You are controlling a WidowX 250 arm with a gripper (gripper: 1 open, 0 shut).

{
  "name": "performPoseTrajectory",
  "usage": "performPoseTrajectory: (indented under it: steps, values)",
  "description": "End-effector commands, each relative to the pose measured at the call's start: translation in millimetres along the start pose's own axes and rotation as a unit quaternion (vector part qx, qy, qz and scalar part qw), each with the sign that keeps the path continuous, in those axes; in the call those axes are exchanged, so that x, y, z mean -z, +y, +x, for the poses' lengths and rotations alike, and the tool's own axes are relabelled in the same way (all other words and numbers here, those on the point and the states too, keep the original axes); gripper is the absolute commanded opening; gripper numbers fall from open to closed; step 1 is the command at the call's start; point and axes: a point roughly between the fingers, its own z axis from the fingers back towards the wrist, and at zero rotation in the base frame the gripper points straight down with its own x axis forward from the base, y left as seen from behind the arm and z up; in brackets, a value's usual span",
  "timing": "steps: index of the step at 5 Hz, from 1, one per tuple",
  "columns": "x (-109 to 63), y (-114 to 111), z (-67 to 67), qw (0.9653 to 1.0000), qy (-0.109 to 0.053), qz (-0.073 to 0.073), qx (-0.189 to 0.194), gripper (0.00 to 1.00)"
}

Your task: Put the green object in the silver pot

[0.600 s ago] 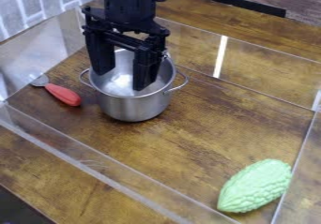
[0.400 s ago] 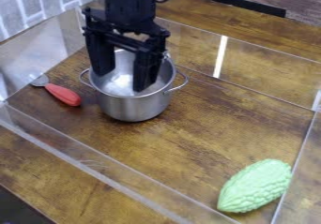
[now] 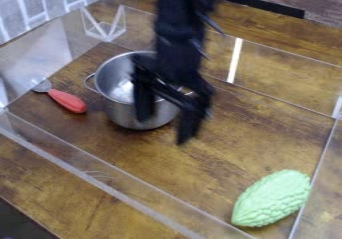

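Observation:
The green object (image 3: 273, 200), a light green bumpy oval, lies on the wooden table at the front right. The silver pot (image 3: 115, 85) stands left of centre with nothing showing inside it. My gripper (image 3: 163, 108) hangs over the pot's right rim, blurred by motion and open, with nothing between its fingers. One dark finger (image 3: 140, 93) is in front of the pot's inside and the other reaches down past its right side. The gripper is well apart from the green object, up and to the left of it.
A red-handled tool (image 3: 64, 100) lies on the table just left of the pot. Clear plastic walls (image 3: 80, 168) enclose the wooden table, one running along the front and another at the right edge.
The arm has swung right and toward the front, from directly above the pot to its right rim. The gripper stays open. The pot, tool and green object have not moved.

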Motion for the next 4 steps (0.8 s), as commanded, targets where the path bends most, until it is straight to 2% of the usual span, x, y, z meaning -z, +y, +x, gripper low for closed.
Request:
performPoseTrajectory:
  steps: [1, 2, 3, 4]
  values:
    - [-13.0, -46.0, 23.5, 0.999, -0.039, 0.008, 0.02, 1.0]
    - [-10.2, -81.5, 40.2, 0.9982, -0.048, 0.013, 0.035, 1.0]
    - [9.5, -84.3, 41.0, 0.9972, -0.049, 0.012, 0.055, 1.0]
    - [31.2, -74.7, 43.5, 0.9976, -0.047, 0.011, 0.049, 1.0]
